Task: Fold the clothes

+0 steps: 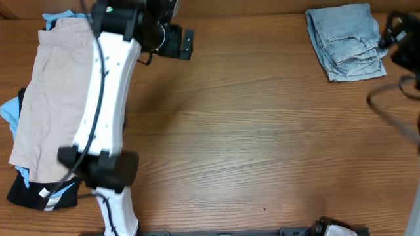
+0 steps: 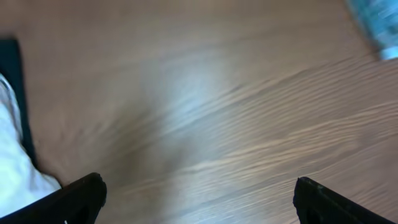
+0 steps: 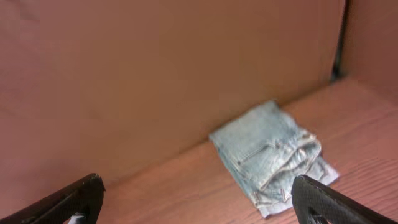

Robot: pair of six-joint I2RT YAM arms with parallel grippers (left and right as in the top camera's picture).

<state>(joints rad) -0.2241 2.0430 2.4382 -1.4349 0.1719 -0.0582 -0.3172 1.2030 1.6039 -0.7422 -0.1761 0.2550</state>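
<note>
The light-blue denim shorts (image 1: pixel 346 40) lie folded in a compact stack at the table's far right corner. They also show in the right wrist view (image 3: pixel 273 155), close to the back wall. My right gripper (image 3: pixel 198 199) is open and empty, raised high above the table, and shows blurred at the right edge overhead (image 1: pixel 400 39). My left gripper (image 2: pixel 198 199) is open and empty over bare wood. Overhead it is at the back left (image 1: pixel 180 44), far from the denim shorts.
A pile of other clothes lies at the left edge: beige khaki shorts (image 1: pixel 49 98) on top, a black garment (image 1: pixel 29 191) and bright blue fabric (image 1: pixel 10 111) beneath. My left arm (image 1: pixel 105 111) reaches over the pile's right side. A wall stands behind the table.
</note>
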